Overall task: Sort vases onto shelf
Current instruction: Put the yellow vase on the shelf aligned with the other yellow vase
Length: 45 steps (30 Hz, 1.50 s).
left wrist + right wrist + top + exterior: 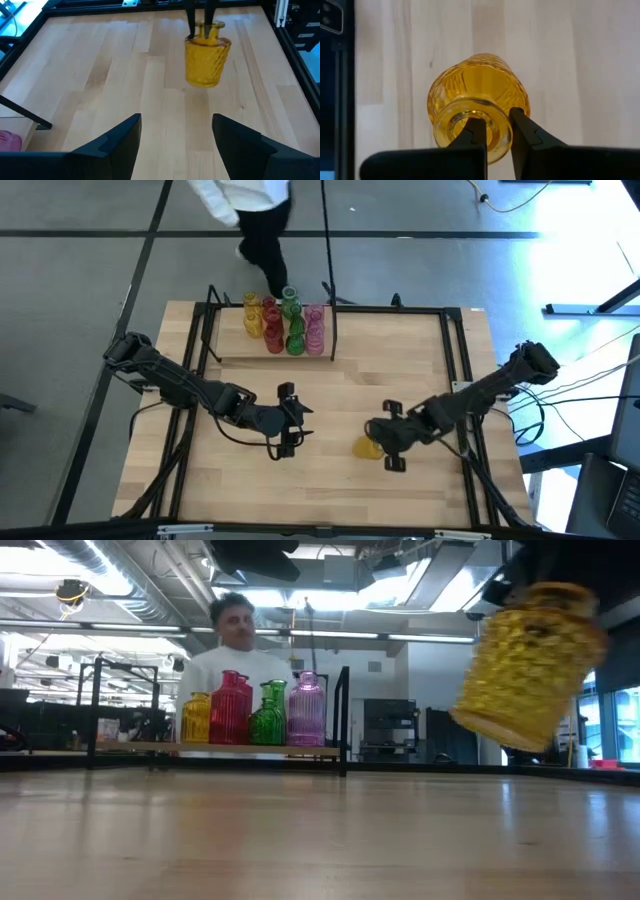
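**Workshop room behind a wooden table**

Grey floor (90,270) crossed by dark seams, cables (590,380) trailing along the right side. Exposed ducts (150,580) and bright ceiling lights (330,600) overhead. Dark cabinet (385,730) against a pale wall. Light-wood table top (330,480). Person (235,650) in white standing beyond the table's far edge.

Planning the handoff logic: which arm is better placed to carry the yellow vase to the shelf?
Left. The right gripper is shut on the yellow vase's rim, holding it above the table. The left gripper is open and empty, and nearer the shelf.
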Each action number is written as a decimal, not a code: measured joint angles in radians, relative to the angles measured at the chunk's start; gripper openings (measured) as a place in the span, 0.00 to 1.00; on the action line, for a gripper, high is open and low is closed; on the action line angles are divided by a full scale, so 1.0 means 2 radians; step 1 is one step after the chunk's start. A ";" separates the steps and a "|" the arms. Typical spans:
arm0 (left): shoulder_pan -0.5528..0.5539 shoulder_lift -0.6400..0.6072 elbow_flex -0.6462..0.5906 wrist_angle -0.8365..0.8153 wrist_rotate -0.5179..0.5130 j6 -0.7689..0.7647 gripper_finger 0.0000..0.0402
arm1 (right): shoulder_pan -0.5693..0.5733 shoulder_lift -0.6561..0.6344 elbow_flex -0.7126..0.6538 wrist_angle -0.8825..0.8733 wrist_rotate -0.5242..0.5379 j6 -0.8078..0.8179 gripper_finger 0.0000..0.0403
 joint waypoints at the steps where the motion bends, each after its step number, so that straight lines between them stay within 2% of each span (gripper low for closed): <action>1: 0.000 0.000 0.000 0.000 0.000 0.000 0.59 | -0.005 0.009 0.011 -0.007 0.000 -0.011 0.06; 9: 0.000 0.000 0.000 -0.002 0.001 -0.013 0.59 | -0.043 0.102 0.116 -0.123 -0.014 -0.072 0.07; 13: -0.005 0.000 0.000 -0.003 0.001 -0.014 0.59 | -0.056 0.134 0.145 -0.140 -0.020 -0.088 0.08; 18: -0.013 0.000 0.000 -0.003 0.001 -0.014 0.59 | -0.069 0.151 0.148 -0.143 -0.044 -0.092 0.08; 33: -0.014 0.000 0.000 -0.001 0.002 -0.013 0.59 | -0.071 0.161 0.148 -0.127 -0.044 -0.107 0.09; 45: -0.014 0.000 0.000 -0.001 0.002 -0.013 0.59 | -0.071 0.161 0.148 -0.116 -0.031 -0.106 0.34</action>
